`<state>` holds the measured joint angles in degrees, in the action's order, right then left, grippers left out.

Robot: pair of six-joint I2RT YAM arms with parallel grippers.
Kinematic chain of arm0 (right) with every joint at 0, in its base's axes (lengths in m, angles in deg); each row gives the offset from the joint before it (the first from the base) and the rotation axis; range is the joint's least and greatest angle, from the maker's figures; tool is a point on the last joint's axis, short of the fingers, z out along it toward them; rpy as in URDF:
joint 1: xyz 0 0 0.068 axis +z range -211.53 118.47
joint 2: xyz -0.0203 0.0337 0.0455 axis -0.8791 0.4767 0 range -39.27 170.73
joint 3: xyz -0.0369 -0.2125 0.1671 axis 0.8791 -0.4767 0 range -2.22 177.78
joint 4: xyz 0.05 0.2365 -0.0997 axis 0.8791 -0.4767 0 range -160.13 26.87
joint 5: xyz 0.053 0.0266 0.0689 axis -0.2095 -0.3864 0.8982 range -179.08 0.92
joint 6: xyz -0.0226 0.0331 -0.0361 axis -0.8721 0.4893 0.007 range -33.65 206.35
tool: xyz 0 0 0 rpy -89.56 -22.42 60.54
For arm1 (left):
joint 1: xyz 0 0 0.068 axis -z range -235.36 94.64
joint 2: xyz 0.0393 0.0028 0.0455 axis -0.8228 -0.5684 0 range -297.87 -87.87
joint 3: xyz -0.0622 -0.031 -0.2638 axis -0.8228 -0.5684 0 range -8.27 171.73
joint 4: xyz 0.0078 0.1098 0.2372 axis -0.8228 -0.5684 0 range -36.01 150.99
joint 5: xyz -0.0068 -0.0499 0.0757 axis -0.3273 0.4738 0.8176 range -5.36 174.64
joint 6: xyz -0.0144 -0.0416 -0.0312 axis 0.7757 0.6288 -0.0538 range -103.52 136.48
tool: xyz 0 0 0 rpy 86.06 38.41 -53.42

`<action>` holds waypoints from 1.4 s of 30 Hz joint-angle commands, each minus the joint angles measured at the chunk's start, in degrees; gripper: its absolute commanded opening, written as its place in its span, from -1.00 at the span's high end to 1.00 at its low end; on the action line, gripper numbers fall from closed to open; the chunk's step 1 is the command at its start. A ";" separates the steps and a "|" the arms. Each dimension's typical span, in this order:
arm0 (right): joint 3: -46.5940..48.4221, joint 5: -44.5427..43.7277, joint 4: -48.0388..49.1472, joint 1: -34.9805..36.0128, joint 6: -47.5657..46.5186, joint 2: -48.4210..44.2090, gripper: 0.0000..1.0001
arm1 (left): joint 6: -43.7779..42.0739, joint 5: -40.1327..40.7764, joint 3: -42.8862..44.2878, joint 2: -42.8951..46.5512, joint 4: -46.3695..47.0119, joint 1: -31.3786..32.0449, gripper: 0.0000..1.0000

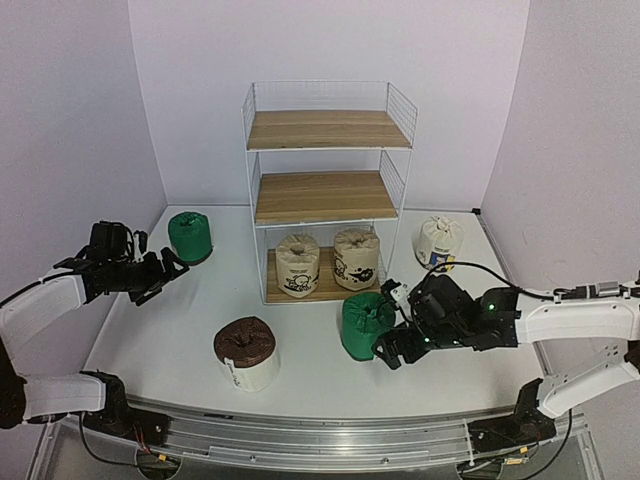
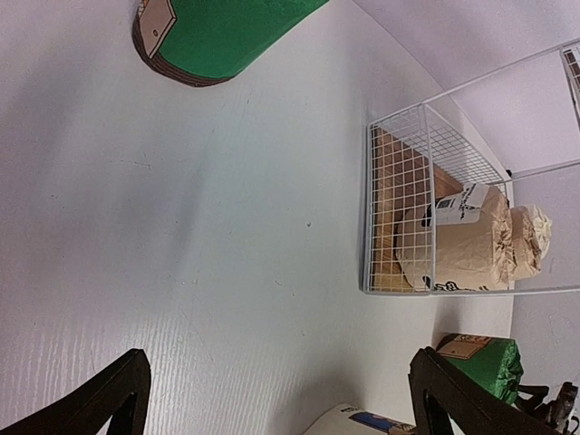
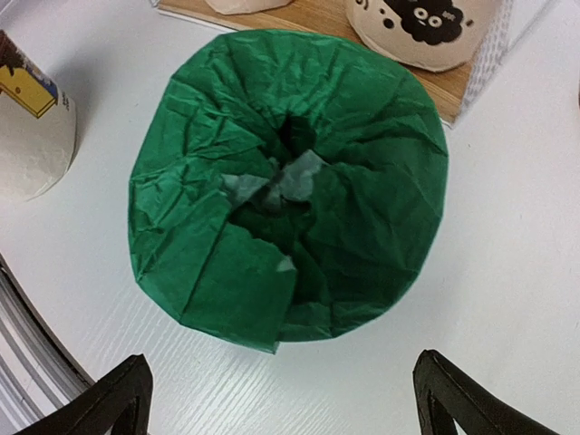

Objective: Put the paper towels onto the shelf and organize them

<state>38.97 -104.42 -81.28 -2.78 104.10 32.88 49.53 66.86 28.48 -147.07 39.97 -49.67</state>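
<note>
Paper towels are split between shelf and table in the top view. Two beige rolls (image 1: pixel 327 262) stand on the bottom board of the shelf (image 1: pixel 325 195). On the table (image 1: pixel 160 340), the white roll (image 1: pixel 438 241) is right of the shelf, the brown-topped roll (image 1: pixel 247 352) sits at lower centre, the far green roll (image 1: pixel 190 236) is at left, and the near green roll (image 1: pixel 367 325) stands just before the shelf. The left end effector (image 1: pixel 165 272) hangs near the far green roll with its jaws wide and empty. The right end effector (image 1: pixel 390 325) is also spread wide, right beside the near green roll.

The left wrist view has the far green roll (image 2: pixel 217 36) cut off at the top edge, well outside the open fingers (image 2: pixel 118 399). The shelf (image 2: pixel 399 208) fills the right side.

The right wrist view looks straight down on the near green roll (image 3: pixel 290 181), with both fingers (image 3: pixel 462 399) at the bottom corners and nothing between them.

Closing off-centre on the crinkled wrapper could tip the roll or shove it into the beige rolls. The bottom tier looks nearly full, so a higher board seems likely, and the wire frame could snag a lifted roll.

Whether the right fingers touch the roll cannot be told. The shelf's back edge is hidden.
</note>
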 commanded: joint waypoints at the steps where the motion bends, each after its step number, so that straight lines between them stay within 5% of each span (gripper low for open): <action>1: 0.09 1.50 7.88 0.39 -8.92 1.75 -0.96 | 0.61 1.17 2.01 0.84 0.45 0.19 -0.99; 18: -1.91 -6.67 21.52 0.40 -8.96 10.27 -0.96 | 1.28 2.04 1.47 1.10 0.22 0.19 -0.99; 33: -1.36 -2.43 31.14 -1.94 -16.24 15.77 -0.96 | 0.63 1.01 2.12 0.92 -1.30 0.19 -1.00; 42: 1.01 -0.49 33.52 -3.28 -17.30 20.08 -0.58 | -0.08 1.42 3.69 1.10 -3.14 0.14 -0.99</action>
<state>37.65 -106.46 -50.26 -5.50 87.65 50.48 50.77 68.32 28.62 -146.98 38.04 -49.67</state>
